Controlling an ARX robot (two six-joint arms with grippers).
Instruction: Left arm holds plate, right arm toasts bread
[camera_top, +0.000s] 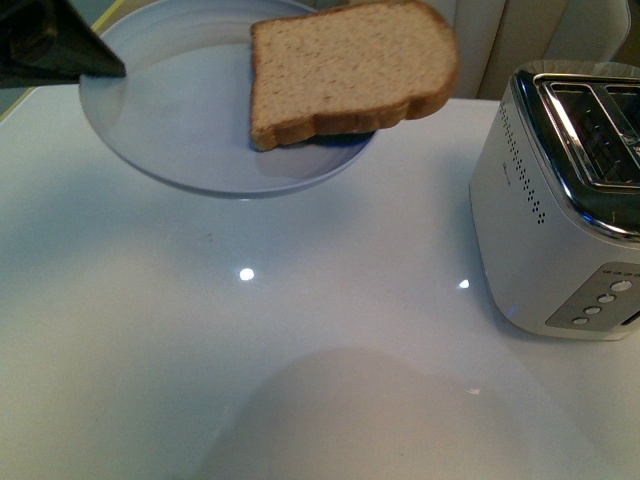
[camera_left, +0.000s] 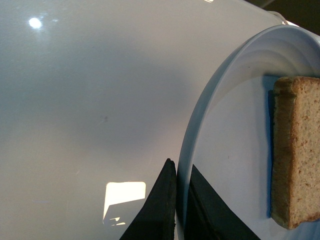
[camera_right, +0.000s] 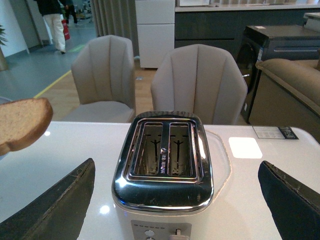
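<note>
1. Your left gripper is clamped on the rim of the plate: one dark finger lies over the rim and the other sits under it.
2. In the front view the plate is held up toward the far left corner of the tabletop, with the gripper on its left side.
3. The plate is lifted clear of the tabletop.
4. The bread lies flat on the right part of the plate. Its rounded end sticks out past the plate's rim, toward the toaster.
5. The toaster stands upright on the tabletop, at the right edge of the front view, well apart from the plate. Both its slots face up and are empty.
6. Your right gripper is spread wide and holds nothing. In the right wrist view its two fingers frame the toaster, one on each side, touching nothing.
7. Two pale chairs stand beyond the far edge of the tabletop.
</note>
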